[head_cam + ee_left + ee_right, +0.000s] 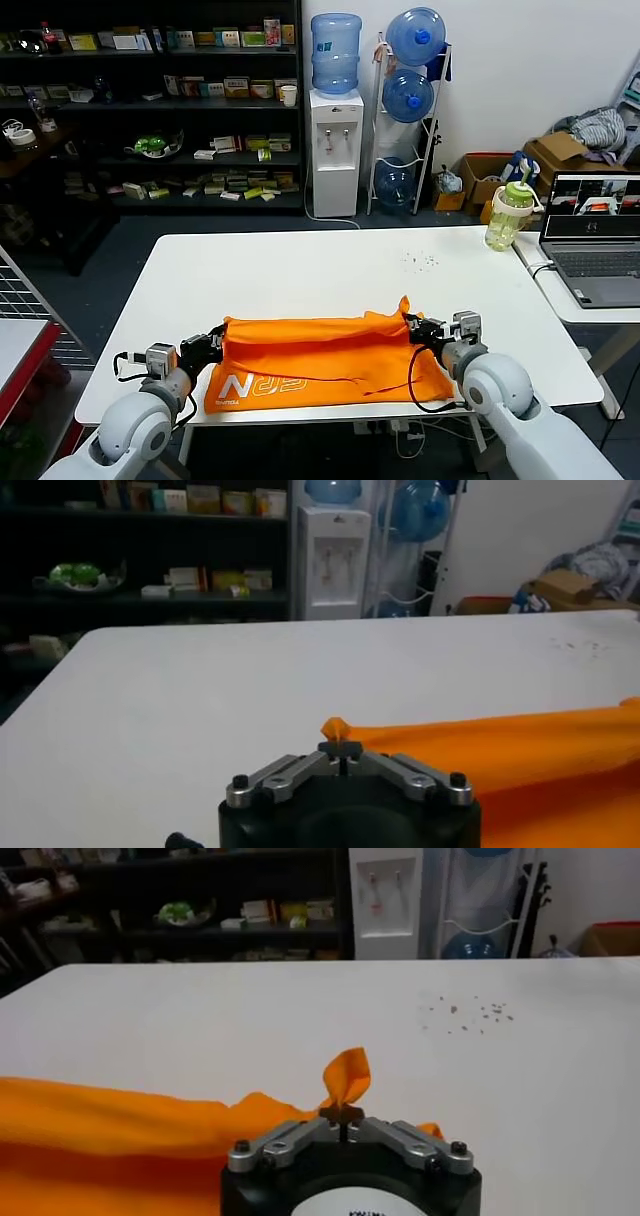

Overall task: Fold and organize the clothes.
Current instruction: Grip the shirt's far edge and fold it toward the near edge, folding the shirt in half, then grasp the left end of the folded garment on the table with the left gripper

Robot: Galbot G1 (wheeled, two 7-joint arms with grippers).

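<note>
Two grippers are at work on one orange T-shirt (325, 360), which lies flattened across the near part of the white table (300, 275), its long fold running side to side and its near edge close to the table's front edge. White block lettering (seen upside down from the head view) sits on the shirt's near-left corner.

At the shirt's left end, the left gripper (213, 343) is low over the table with its fingers closed together on a small peak of orange cloth; in the left wrist view that pinched tip (335, 728) stands up just above the closed fingers of the left gripper (341, 752), with the rest of the cloth stretching away to one side.

At the shirt's right end, the right gripper (417, 328) is likewise clamped on a corner of the T-shirt. A twisted point of cloth (347, 1076) rises from between the closed fingers of the right gripper (341, 1116) in the right wrist view, and the same raised point shows in the head view at the shirt's far-right corner.

Farther back on the table lies a scatter of small dark crumbs (418, 261). A green-lidded bottle (509, 214) stands at the far right corner, and just beside it, on an adjoining surface, is an open laptop (591, 236).
</note>
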